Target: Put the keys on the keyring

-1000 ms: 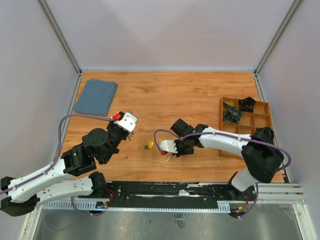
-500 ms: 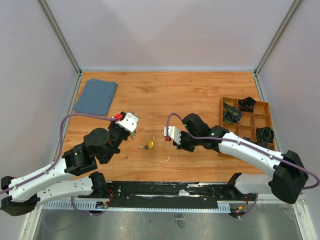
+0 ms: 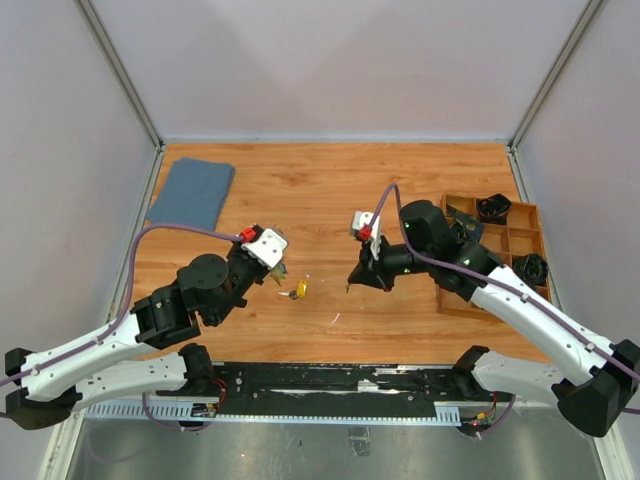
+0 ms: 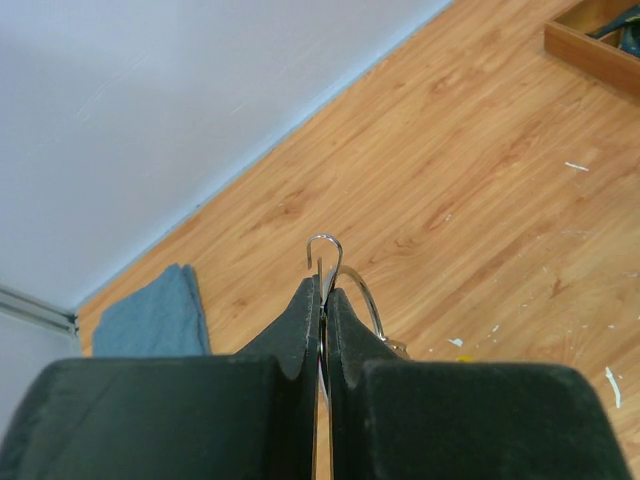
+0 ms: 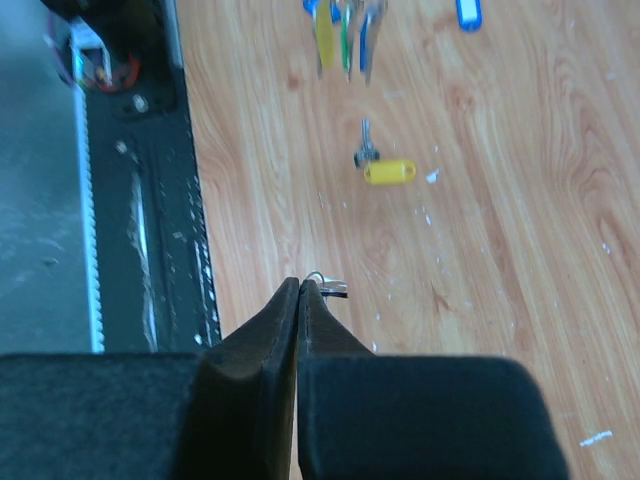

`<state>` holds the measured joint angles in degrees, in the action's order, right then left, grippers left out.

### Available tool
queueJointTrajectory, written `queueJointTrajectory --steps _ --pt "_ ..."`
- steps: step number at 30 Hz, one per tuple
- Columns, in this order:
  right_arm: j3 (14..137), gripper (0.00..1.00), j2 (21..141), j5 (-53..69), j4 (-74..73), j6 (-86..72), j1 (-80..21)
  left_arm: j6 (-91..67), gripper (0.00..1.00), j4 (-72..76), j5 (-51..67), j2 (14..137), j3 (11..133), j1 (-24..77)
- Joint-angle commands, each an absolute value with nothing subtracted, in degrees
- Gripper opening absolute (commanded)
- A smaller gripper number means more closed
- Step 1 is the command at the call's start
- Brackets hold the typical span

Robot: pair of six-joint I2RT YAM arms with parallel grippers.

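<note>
Keyring (image 4: 324,238) pinched in closed left gripper (image 4: 322,288); right gripper (image 5: 300,286) closed on silver key (image 5: 328,288); wooden table (image 3: 400,190), grey walls (image 3: 330,70).

Orange-brown wooden tabletop (image 3: 340,185), pale grey walls (image 3: 340,60) on three sides, aluminium corner posts (image 3: 118,70), even light.

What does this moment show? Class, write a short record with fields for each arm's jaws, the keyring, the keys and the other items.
Left jaws: shut on the keyring
Right jaws: shut on a small silver item
Hanging keys: blue, yellow, green, by the left jaws
Loose key: yellow tag, on the table between the arms
Others: blue cloth, wooden tray
</note>
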<state>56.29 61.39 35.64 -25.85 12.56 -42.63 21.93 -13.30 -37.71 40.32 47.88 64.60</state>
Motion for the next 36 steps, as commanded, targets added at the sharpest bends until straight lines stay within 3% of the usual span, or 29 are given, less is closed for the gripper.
queueJointTrajectory --steps 1,19,36 --pt "61.18 0.01 59.86 44.53 -26.06 5.1 -39.58 20.83 0.01 -11.78 -32.93 40.09 50.07 64.27" --pt "76.95 0.01 61.76 47.2 -25.83 -5.95 -36.56 25.84 0.0 -12.05 -14.49 45.29 55.69 64.3" --pt "79.23 0.01 63.82 47.46 -23.65 -17.45 -36.72 29.07 0.01 -9.85 -17.67 50.38 58.83 66.25"
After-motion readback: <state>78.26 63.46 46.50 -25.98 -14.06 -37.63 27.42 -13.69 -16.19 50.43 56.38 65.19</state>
